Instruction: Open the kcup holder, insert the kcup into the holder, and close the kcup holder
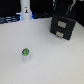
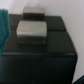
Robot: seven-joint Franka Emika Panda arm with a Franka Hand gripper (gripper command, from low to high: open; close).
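I judged the step in hand to be the opening of the kcup holder (image 1: 63, 26), since both of its drawer fronts looked shut and the kcup (image 1: 25, 52) stood untouched on the white surface (image 1: 50, 60). To do it well I needed to settle on one handle (image 2: 32, 28), square my claw to it, close on it firmly and pull straight out along the drawer's run, not sideways, so that the light box would not slide or twist on the surface. My claw itself showed in neither picture clearly: in the exterior view my claw was only a dark shape above the holder, and the wrist view showed only a teal finger at its left edge, so I could not tell whether the claw was open or closed. The holder sat at about two o'clock in the exterior view, a black boxy unit with two stacked fronts, each bearing a lighter grey handle; through the wrist camera its dark body filled most of the picture. The kcup stood upright at about seven o'clock, well apart from the holder, small and white with a green top. The white base of my arm stood near eleven o'clock.
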